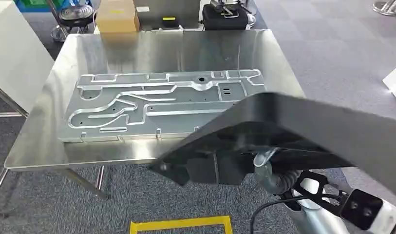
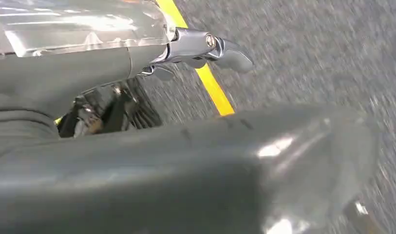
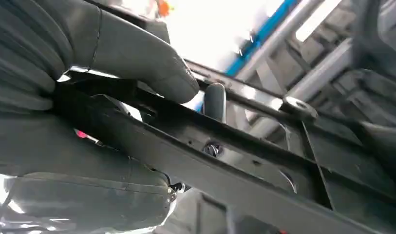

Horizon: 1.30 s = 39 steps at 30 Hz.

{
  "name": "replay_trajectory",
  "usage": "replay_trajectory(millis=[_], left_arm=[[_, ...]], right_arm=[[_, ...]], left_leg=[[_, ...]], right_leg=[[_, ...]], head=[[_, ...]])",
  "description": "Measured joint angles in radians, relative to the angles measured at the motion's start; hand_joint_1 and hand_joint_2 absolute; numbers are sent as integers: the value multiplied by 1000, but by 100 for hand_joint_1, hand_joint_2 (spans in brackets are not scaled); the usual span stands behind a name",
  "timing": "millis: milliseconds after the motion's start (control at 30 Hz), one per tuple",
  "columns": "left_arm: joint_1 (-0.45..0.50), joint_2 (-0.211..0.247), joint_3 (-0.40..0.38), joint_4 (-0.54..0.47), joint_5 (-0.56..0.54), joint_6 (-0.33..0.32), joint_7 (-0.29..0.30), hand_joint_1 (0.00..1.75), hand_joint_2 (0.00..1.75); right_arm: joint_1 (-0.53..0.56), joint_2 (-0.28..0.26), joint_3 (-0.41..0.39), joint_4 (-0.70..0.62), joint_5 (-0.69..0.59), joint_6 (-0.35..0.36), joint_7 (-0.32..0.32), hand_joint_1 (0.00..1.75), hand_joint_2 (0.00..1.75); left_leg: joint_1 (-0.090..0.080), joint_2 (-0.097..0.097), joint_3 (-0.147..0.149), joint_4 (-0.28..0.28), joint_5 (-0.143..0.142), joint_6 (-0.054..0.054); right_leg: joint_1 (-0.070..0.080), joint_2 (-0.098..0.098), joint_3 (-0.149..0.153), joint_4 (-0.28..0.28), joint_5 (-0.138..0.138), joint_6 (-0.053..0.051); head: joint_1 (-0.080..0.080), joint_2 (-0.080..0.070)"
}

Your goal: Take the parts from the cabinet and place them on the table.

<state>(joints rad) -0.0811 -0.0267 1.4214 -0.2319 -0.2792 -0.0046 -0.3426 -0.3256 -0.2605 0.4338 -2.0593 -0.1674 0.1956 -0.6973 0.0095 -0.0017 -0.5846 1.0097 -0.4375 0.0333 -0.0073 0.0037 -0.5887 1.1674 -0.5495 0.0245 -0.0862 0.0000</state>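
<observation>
A large black moulded part hangs in front of me at the lower right, its far corner overlapping the table's near edge. My right hand grips it from underneath. In the right wrist view the thumb presses on the rim of the black part. A long machined aluminium plate with grooves and cut-outs lies flat across the steel table. My left hand hangs over the carpet, thumb and a silver finger apart, with nothing in it.
A cardboard box and a black case stand beyond the table's far edge. A white panel is at the left. Yellow tape marks the grey carpet by my feet.
</observation>
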Motion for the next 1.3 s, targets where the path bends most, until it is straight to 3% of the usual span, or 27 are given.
replay_trajectory(millis=[67, 100, 133, 167, 300, 333, 367, 400, 467, 500, 533, 600, 633, 667, 700, 767, 800, 833, 867, 900, 1000, 1033, 1100, 1133, 1167, 1200, 1300], left_arm=[[-3, 0, -1, 0, 0, -10, 0, 0, 0], [-3, 0, -3, 0, 0, -14, 0, 0, 0], [-2, 0, -5, 0, 0, -17, 0, 0, 0], [-2, 0, -7, 0, 0, -19, 0, 0, 0], [-2, 0, -7, 0, 0, -19, 0, 0, 0], [-3, 0, -10, 0, 1, -24, 0, 0, 0], [-3, 0, -16, 0, 0, -30, 0, 0, 0], [-9, 0, -24, 1, 0, -35, -3, 0, 0], [-9, 4, -25, 1, 0, -37, -4, 0, 0], [-9, 2, -25, 2, 0, -37, -5, 0, 0], [-11, 2, -25, 2, 0, -37, -5, 0, 0], [-13, 3, -25, 2, -1, -37, -11, 0, 0], [-11, 3, -25, 2, -1, -36, -16, 0, 0], [-9, 3, -25, 2, -1, -36, -18, 0, 0], [-8, 3, -25, 2, -1, -36, -19, 0, 0], [-7, 4, -25, 2, 0, -40, -19, 0, 0], [-7, 4, -26, 2, 0, -42, -19, 0, 0], [-9, 4, -28, 3, 0, -44, -18, 0, 0], [-15, 4, -32, 3, 0, -46, -17, 0, 0], [-17, 5, -36, 3, -1, -49, -17, 0, 0], [-18, 5, -45, 3, -1, -50, -17, 0, 0], [-18, 5, -47, 3, -1, -51, -17, 0, 0], [-17, 5, -48, 3, 0, -50, -17, 0, 0], [-17, 5, -48, 3, 0, -50, -17, 0, 0], [-17, 5, -49, 3, 0, -50, -17, 0, 0], [-17, 5, -49, 3, 0, -50, -17, 0, 0], [-18, 5, -49, 3, 0, -51, -17, 0, 0]], right_arm=[[15, 7, 10, -30, 21, -37, 0, 175, 175], [25, 9, 14, -42, 27, -43, 0, 175, 175], [33, 14, 18, -59, 32, -47, 0, 175, 175], [36, 16, 19, -69, 35, -49, 0, 175, 175], [36, 16, 20, -72, 36, -49, 0, 175, 175], [40, 19, 21, -86, 44, -49, 0, 175, 175], [48, 22, 22, -105, 55, -48, 0, 175, 175], [72, 35, 23, -139, 85, -50, 1, 175, 175], [81, 41, 25, -155, 105, -58, 1, 175, 175], [83, 44, 26, -164, 117, -70, 0, 175, 175], [85, 48, 28, -171, 129, -84, 1, 175, 175], [93, 49, 32, -176, 148, -138, 1, 175, 175], [99, 49, 37, -177, 154, -174, 1, 175, 175], [105, 48, 40, -177, 154, -201, 1, 175, 175], [106, 47, 43, -177, 152, -231, 1, 175, 175], [82, 37, 37, -152, 114, -301, 18, 175, 175], [39, 31, 24, -116, 93, -315, 37, 175, 175], [-21, 28, 5, -65, 82, -316, 58, 175, 175], [-95, 26, -37, 21, 74, -303, 82, 175, 175], [-151, 21, -79, 90, 75, -283, 92, 175, 175], [-275, 18, -195, 279, 145, -270, 106, 175, 175], [-311, 18, -220, 333, 177, -283, 111, 175, 175], [-357, 18, -252, 420, 238, -315, 127, 175, 175], [-368, 18, -261, 455, 250, -322, 131, 175, 175], [-376, 18, -269, 484, 258, -325, 132, 175, 175], [-384, 18, -275, 511, 272, -331, 139, 175, 175], [-434, 18, -279, 577, 377, -381, 175, 175, 175]], left_leg=[[0, -3, 11, 0, -12, 1], [-1, -4, 20, 0, -20, 1], [-1, -5, 32, 0, -29, -1], [-1, -5, 42, 0, -36, -2], [-1, -5, 44, 0, -37, -2], [-1, -5, 62, 0, -49, -5], [-2, -5, 74, -2, -63, -10], [-7, -6, 92, 8, -74, -31], [-6, -4, 99, 14, -86, -42], [-4, -4, 95, 39, -93, -46], [-3, -4, 64, 95, -112, -50], [0, -3, -36, 248, -184, -59], [1, -3, -73, 296, -203, -61], [2, -3, -89, 300, -189, -61], [3, -3, -85, 260, -146, -61], [4, -2, -36, 97, -24, -58], [4, 2, -20, 28, 16, -56], [2, 4, -26, 23, -22, -52], [-2, 8, -30, 29, -26, -40], [-4, 6, -29, 28, -1, -32], [6, 1, -27, 20, 10, -15], [5, -1, -27, 20, 9, -11], [3, -2, -27, 20, 6, -6], [3, -3, -27, 21, 5, -5], [2, -5, -24, 21, 2, -4], [1, -6, -21, 21, -1, -5], [-3, -9, -6, 21, -14, -9]], right_leg=[[-3, 0, -94, 135, -63, 11], [-4, 0, -125, 164, -69, 14], [-5, 0, -132, 146, -46, 13], [-5, 0, -122, 104, -14, 10], [-5, 0, -119, 92, -5, 9], [-4, -1, -84, -14, 69, 2], [4, -4, -52, -133, 157, -17], [9, 1, -46, -146, 127, -31], [-2, 1, -17, -155, 126, -41], [1, 1, -5, -159, 120, -46], [1, 0, 0, -158, 117, -50], [2, 0, 5, -158, 107, -54], [2, 2, 8, -157, 102, -53], [2, 4, 14, -157, 97, -53], [2, 5, 22, -157, 90, -51], [1, 6, 39, -155, 77, -46], [1, 7, 40, -153, 72, -42], [2, 13, 41, -144, 72, -38], [4, 19, 28, -143, 71, -29], [4, 18, 28, -142, 66, -21], [2, 8, 28, -128, 52, -5], [2, 5, 4, -84, 23, -1], [1, 3, -81, 78, -46, 6], [1, 3, -120, 141, -59, 8], [1, 3, -143, 163, -47, 7], [1, 2, -141, 137, -12, 5], [5, 3, -54, -105, 141, -16]], head=[[0, 0], [0, 0], [0, 0], [0, 0], [0, 0], [0, 0], [0, 0], [0, 0], [0, 0], [0, 0], [0, 0], [0, 0], [0, 0], [0, 0], [0, 0], [0, 0], [0, 0], [0, 0], [0, 0], [0, 0], [0, 0], [0, 0], [0, 0], [0, 0], [0, 0], [0, 0], [0, 0]])
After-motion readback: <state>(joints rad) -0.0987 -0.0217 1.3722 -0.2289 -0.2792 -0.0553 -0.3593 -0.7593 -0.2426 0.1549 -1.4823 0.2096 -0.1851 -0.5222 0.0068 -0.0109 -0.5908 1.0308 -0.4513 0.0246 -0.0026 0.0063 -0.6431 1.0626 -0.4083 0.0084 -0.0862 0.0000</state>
